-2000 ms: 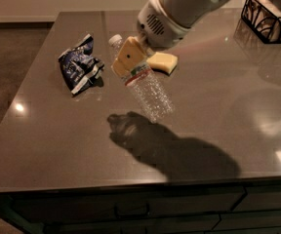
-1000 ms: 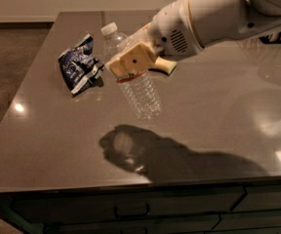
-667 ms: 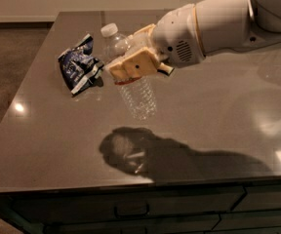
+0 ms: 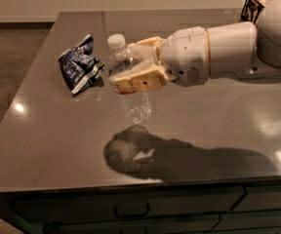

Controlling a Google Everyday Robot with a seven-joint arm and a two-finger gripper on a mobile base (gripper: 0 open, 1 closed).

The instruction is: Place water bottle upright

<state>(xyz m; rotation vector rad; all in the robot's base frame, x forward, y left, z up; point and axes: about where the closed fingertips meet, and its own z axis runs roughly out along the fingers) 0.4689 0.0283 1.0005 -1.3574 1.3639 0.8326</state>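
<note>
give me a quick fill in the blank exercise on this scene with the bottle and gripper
The gripper is shut on the small clear ribbed plastic water bottle, whose cap is ____.
The bottle hangs ____ the grey tabletop, casting a shadow on it.
In the camera view, the crumpled blue-and-white foil snack bag lies to the bottle's ____.
Missing words: white; above; left.
</note>
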